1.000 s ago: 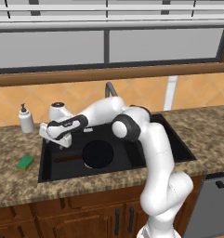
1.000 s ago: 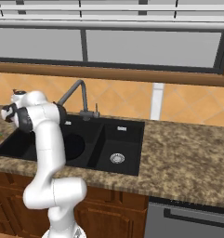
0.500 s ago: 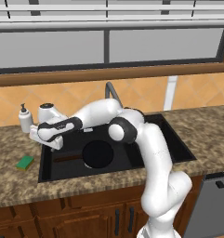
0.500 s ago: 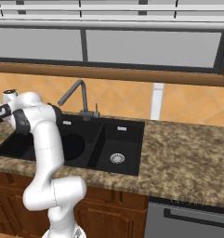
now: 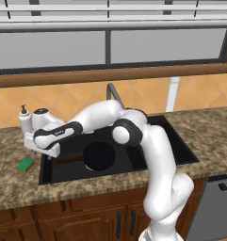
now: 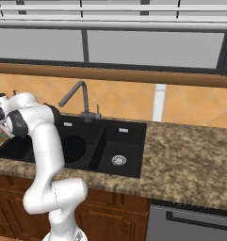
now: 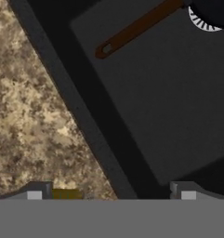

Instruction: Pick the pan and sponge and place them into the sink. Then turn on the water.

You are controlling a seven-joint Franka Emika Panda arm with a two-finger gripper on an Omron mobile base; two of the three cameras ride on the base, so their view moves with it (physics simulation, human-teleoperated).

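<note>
The black pan (image 5: 99, 156) lies in the larger left basin of the black sink (image 5: 148, 157), its brown handle (image 7: 136, 28) pointing toward the left rim. On the counter left of the sink sits the green sponge (image 5: 25, 164). My gripper (image 5: 44, 151) hangs open and empty over the sink's left rim, just right of and above the sponge. In the hand view the gripper (image 7: 111, 193) straddles the rim, with a yellowish strip, perhaps the sponge's edge (image 7: 66, 194), beside one fingertip (image 7: 38, 191). The faucet (image 5: 112, 92) shows no water.
A white soap dispenser (image 5: 24, 123) stands on the counter behind my hand. The smaller right basin (image 6: 118, 155) has a silver drain. Speckled brown counter (image 6: 190, 160) stretches to the right, a window runs along the back wall, and a dishwasher front (image 6: 195, 221) sits low right.
My arm has swung left, carrying the open gripper from above the left basin to the sink's left rim near the sponge. The pan and sponge have stayed put.
</note>
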